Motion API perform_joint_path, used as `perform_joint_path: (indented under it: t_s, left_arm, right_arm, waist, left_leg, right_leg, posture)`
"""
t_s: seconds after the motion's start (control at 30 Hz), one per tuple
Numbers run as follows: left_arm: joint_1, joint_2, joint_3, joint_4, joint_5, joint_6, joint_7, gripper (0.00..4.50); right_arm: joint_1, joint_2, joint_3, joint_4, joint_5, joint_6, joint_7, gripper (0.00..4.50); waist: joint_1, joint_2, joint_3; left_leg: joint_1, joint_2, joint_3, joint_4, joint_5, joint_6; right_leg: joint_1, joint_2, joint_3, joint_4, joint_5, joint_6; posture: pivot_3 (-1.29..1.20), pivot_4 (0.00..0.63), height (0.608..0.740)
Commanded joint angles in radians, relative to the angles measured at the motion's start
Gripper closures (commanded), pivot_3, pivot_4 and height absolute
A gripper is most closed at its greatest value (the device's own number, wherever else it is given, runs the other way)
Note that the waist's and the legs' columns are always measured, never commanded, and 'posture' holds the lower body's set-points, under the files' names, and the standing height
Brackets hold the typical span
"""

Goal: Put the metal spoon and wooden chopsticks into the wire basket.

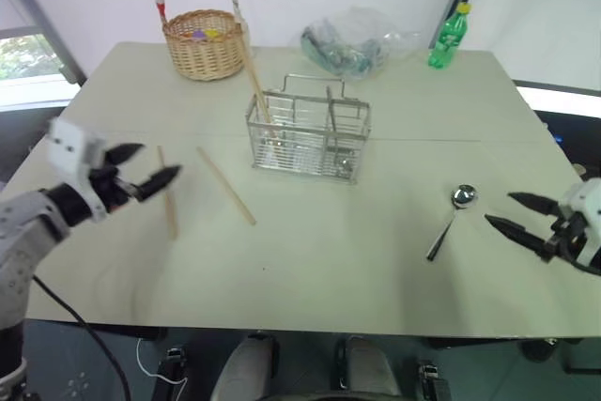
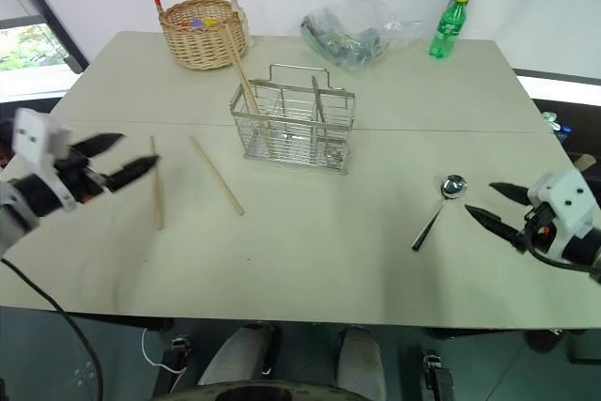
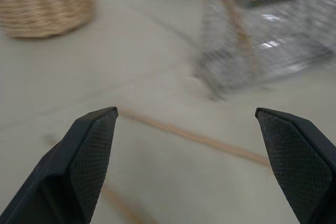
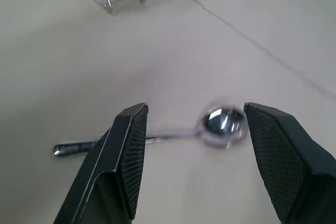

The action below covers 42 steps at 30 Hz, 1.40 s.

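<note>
Metal spoon [image 1: 452, 216] lies flat right of the wire basket [image 1: 308, 133], just ahead of the spread, empty right tool [image 1: 518, 215]. Four wooden chopsticks: two [image 1: 255, 82] leaning in the wire basket, two [image 1: 225, 186] loose left of it, near the spread, empty left tool [image 1: 143, 166]. Pale worktop [image 1: 310, 260], white wall behind.

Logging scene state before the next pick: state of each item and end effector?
metal spoon: flat on table, untouched
two wooden chopsticks: flat on table
two more chopsticks: leaning in wire basket, upright
wicker basket: upright
green bottle: upright, capped
left end effector: open, empty
right end effector: open, empty
</note>
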Motion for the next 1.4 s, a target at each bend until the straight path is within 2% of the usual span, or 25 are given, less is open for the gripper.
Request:
perform_joint_path:
  t_s: [0.03, 0.2, 0.33, 0.47, 0.6, 0.77, 0.93, 1.03, 1.2, 1.4]
  left_arm:
    - [-0.033, 0.047, -0.053, -0.071, -0.039, 0.015, -0.083, 0.06]
    - [-0.173, 0.053, -0.162, -0.109, -0.128, 0.082, -0.152, 0.06]
    - [-0.282, 0.008, -0.252, -0.123, -0.163, 0.115, -0.152, 0.06]
    - [-0.323, -0.031, -0.302, -0.129, -0.158, 0.113, -0.15, 0.06]
    - [-0.346, -0.053, -0.316, -0.141, -0.174, 0.131, -0.131, 0.06]
    - [-0.333, -0.062, -0.299, -0.182, -0.198, 0.151, -0.094, 0.06]
    - [-0.307, -0.047, -0.241, -0.233, -0.247, 0.179, -0.044, 0.06]
    - [-0.316, -0.047, -0.208, -0.24, -0.277, 0.198, -0.002, 0.06]
    - [-0.322, -0.036, -0.195, -0.243, -0.292, 0.202, 0.03, 0.06]
    - [-0.337, -0.027, -0.191, -0.249, -0.325, 0.209, 0.062, 0.06]
  right_arm:
    - [-0.111, -0.096, 0.073, 0.062, -0.041, -0.096, 0.125, 1.5]
    - [-0.372, -0.192, 0.321, 0.209, -0.167, -0.331, 0.361, 1.5]
    - [-0.671, -0.162, 0.546, 0.417, -0.32, -0.546, 0.54, 1.5]
    - [-0.928, -0.111, 0.779, 0.645, -0.461, -0.799, 0.577, 1.5]
    - [-1.133, -0.01, 0.904, 0.881, -0.596, -0.982, 0.576, 1.5]
    - [-1.266, 0.082, 1.013, 1.124, -0.812, -1.147, 0.432, 1.5]
    - [-1.341, 0.099, 1.151, 1.243, -1.083, -1.225, 0.157, 1.5]
    - [-1.374, 0.11, 1.212, 1.289, -1.187, -1.225, 0.029, 1.5]
    - [-1.402, 0.126, 1.246, 1.335, -1.255, -1.239, -0.065, 1.5]
    - [-1.373, 0.152, 1.234, 1.366, -1.245, -1.241, -0.072, 1.5]
  waist:
    - [0.003, 0.001, 0.001]
    - [0.0, 0.002, 0.002]
    - [-0.019, 0.003, 0.002]
    - [-0.045, 0.003, 0.004]
    - [-0.06, 0.002, 0.005]
    - [-0.054, 0.002, 0.005]
    - [-0.048, 0.001, 0.005]
    - [-0.053, 0.002, 0.005]
    - [-0.058, 0.0, 0.006]
    - [-0.058, 0.0, 0.005]
  left_leg:
    - [-0.001, 0.0, 0.0, 0.0, 0.0, 0.0]
    - [-0.001, 0.0, -0.002, 0.0, 0.0, 0.0]
    - [0.0, 0.0, 0.0, 0.0, 0.0, 0.0]
    - [0.001, 0.0, 0.0, -0.001, 0.001, 0.0]
    - [0.0, 0.0, 0.0, -0.002, 0.001, 0.0]
    - [0.001, 0.0, -0.001, -0.002, 0.002, -0.002]
    - [0.001, -0.003, -0.004, -0.001, 0.005, -0.007]
    - [0.001, -0.003, -0.003, -0.001, 0.006, -0.009]
    - [0.004, -0.003, -0.003, -0.001, 0.006, -0.009]
    - [0.006, -0.002, -0.002, 0.0, 0.005, -0.007]
  right_leg:
    - [0.0, 0.0, 0.0, 0.0, 0.0, 0.0]
    - [0.001, 0.0, -0.003, -0.001, 0.0, 0.0]
    - [0.002, 0.0, -0.003, -0.002, 0.001, 0.002]
    - [0.001, 0.001, -0.003, -0.001, 0.004, 0.006]
    - [0.0, 0.001, -0.003, -0.001, 0.004, 0.007]
    - [0.0, 0.002, -0.002, 0.0, 0.004, 0.007]
    - [0.001, 0.001, -0.001, 0.002, 0.004, 0.007]
    - [-0.001, 0.001, 0.001, 0.004, 0.004, 0.006]
    - [-0.001, 0.002, 0.003, 0.011, 0.004, 0.006]
    - [-0.001, 0.003, 0.006, 0.014, 0.003, 0.005]
  posture:
    - [0.0, 0.15, 0.666]
    - [0.0, 0.15, 0.666]
    - [0.0, 0.15, 0.666]
    - [0.0, 0.15, 0.666]
    - [0.0, 0.15, 0.666]
    - [0.0, 0.15, 0.666]
    - [0.0, 0.15, 0.666]
    - [0.0, 0.15, 0.666]
    - [0.0, 0.15, 0.666]
    - [0.0, 0.15, 0.666]
